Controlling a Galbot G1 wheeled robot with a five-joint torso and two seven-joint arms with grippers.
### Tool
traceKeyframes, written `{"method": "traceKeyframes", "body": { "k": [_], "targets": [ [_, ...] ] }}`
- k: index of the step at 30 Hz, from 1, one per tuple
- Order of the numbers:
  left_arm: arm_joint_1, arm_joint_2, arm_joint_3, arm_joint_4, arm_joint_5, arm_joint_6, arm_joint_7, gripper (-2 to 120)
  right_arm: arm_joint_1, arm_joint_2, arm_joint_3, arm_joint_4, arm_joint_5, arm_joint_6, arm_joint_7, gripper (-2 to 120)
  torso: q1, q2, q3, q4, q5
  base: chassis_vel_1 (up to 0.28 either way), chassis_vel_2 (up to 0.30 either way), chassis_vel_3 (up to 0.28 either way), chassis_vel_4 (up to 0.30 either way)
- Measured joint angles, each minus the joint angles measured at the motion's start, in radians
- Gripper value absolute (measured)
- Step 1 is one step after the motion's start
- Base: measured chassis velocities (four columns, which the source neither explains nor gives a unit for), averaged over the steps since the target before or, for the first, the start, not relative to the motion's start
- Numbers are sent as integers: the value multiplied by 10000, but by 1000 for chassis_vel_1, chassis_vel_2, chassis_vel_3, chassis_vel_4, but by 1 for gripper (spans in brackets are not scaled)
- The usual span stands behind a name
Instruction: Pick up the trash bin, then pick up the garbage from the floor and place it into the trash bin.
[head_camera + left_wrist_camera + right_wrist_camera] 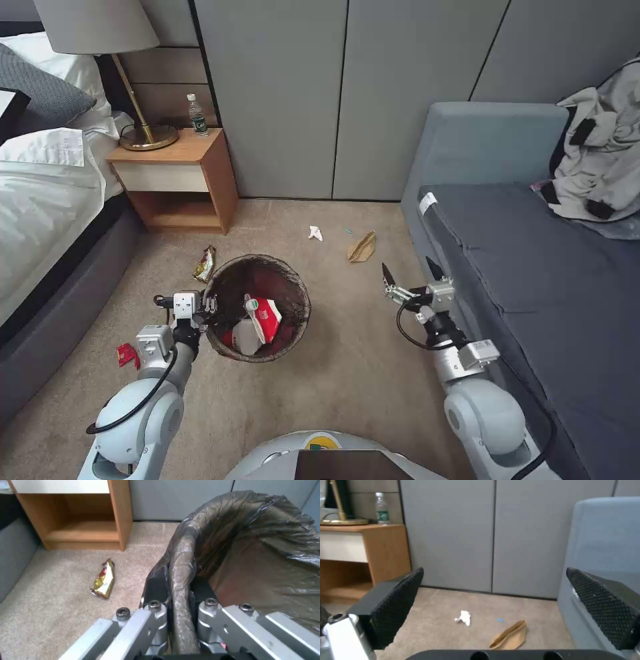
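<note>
The trash bin [293, 293], lined with a dark brown bag, is held up off the carpet with a red-and-white cup and white litter inside. My left gripper [211, 307] is shut on the trash bin's rim [181, 580], one finger inside and one outside. Garbage lies around: a yellow snack wrapper [205, 264] [104, 580] left of the bin, a red scrap [127, 355] by my left arm, a white tissue [315, 233] [464, 617] and a crumpled brown paper bag [362, 248] [510, 638] farther off. My right gripper [408, 272] [500, 605] hovers open, short of the paper bag.
A wooden nightstand [180, 177] with a lamp and a plastic bottle [197, 116] stands at the back left beside the bed [40, 200]. A grey sofa [533, 267] runs along the right, close to my right arm. Grey wall panels close off the back.
</note>
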Motion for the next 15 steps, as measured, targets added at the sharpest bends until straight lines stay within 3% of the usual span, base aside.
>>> {"method": "traceKeyframes", "body": {
  "k": [15],
  "targets": [
    [35, -75, 8, -42, 67, -2, -13, 5, -691, 1141, -135, 23, -587, 380, -124, 100, 0, 0, 1, 1, 0, 0, 0, 0, 0]
  ]
}}
